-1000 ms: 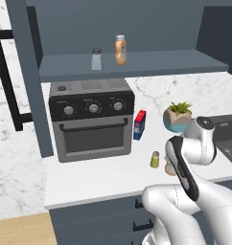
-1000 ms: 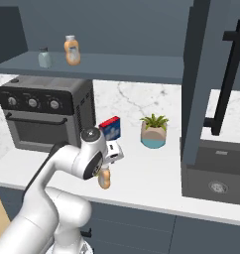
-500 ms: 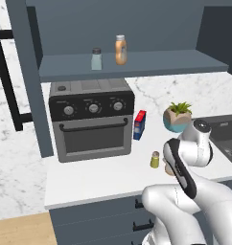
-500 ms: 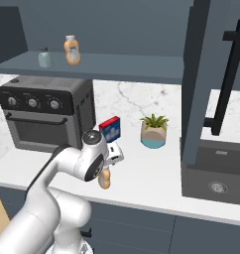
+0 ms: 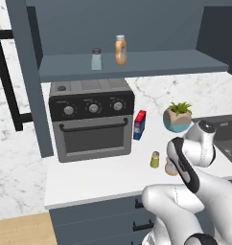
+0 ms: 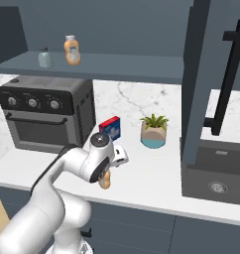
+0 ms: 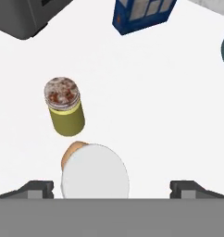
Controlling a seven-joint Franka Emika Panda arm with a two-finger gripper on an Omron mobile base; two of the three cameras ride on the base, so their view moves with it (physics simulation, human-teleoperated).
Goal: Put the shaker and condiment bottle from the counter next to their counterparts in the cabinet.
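Hand view: hand [image 7: 112, 187] spread above condiment bottle [image 7: 93, 173].

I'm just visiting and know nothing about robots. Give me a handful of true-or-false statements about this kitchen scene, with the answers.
1. The pincer is open, holding nothing. True.
2. The shaker already stands on the cabinet shelf. False: it stands on the counter.
3. The condiment bottle sits below the pincer, between its fingertips. True.
4. The potted plant is inside the toaster oven. False: it stands on the counter, right of the oven.
5. A grey-blue shaker and an orange bottle stand on the shelf. True.
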